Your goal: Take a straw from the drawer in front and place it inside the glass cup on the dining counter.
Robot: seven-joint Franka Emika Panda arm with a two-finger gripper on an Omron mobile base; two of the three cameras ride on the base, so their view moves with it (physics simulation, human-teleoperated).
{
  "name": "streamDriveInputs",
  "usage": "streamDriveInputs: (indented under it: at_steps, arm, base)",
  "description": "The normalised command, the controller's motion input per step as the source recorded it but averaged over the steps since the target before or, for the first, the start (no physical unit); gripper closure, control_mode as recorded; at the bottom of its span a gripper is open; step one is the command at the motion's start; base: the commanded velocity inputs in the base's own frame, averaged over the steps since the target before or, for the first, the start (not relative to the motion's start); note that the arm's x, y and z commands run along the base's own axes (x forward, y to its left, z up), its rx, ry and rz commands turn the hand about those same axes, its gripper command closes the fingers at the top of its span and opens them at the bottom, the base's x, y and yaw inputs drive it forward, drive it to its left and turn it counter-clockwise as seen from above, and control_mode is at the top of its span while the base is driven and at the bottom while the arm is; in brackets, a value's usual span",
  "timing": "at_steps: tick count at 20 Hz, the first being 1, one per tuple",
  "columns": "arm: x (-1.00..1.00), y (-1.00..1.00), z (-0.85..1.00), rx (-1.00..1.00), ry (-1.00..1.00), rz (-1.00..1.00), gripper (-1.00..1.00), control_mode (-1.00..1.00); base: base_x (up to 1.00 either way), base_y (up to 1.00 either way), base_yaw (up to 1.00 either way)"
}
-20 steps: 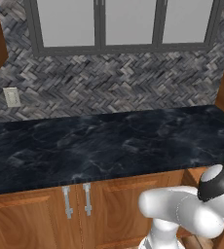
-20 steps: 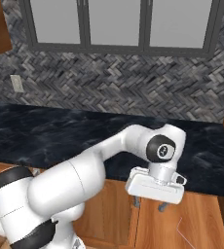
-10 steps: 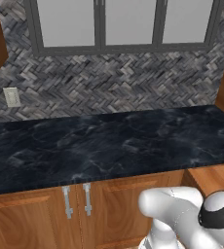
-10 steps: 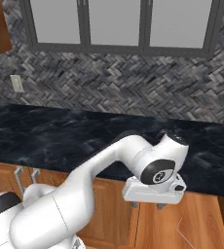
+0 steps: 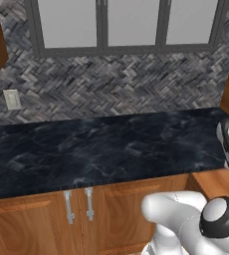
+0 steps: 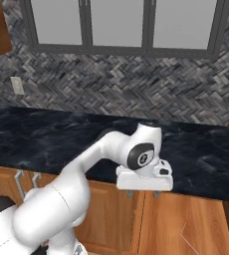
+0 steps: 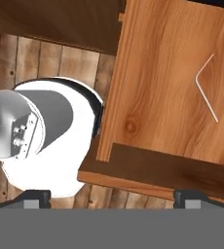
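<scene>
Looking down, hand view reveals straw [image 7: 206, 87] inside open drawer [image 7: 162, 73].

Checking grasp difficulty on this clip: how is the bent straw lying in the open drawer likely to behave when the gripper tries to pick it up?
The straw looks very thin, so probably light and easily nudged aside. It lies flat on the drawer floor, likely leaving little to pinch. Its bend should keep it from rolling.
</scene>
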Motion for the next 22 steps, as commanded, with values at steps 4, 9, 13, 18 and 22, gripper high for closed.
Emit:
streamDriveInputs:
  at_steps: [4, 9, 13, 18, 22]
  arm:
    - [0.43, -0.08, -0.39, -0.03, 0.21, -0.04, -1.00, -1.00]
    - [0.11, -0.23, -0.49, 0.00, 0.21, 0.00, -1.00, -1.00]
    - [0.00, -0.35, -0.41, 0.03, 0.15, 0.00, -1.00, -1.00]
    - [0.00, -0.42, -0.27, 0.18, 0.05, 0.00, -1.00, -1.00]
    - [0.00, -0.36, -0.21, 0.22, 0.00, 0.00, -1.00, -1.00]
  base:
    - [0.00, 0.00, 0.00]
    - [0.00, 0.00, 0.00]
    - [0.00, 0.00, 0.00]
    - [0.00, 0.00, 0.00]
    - [0.00, 0.00, 0.00]
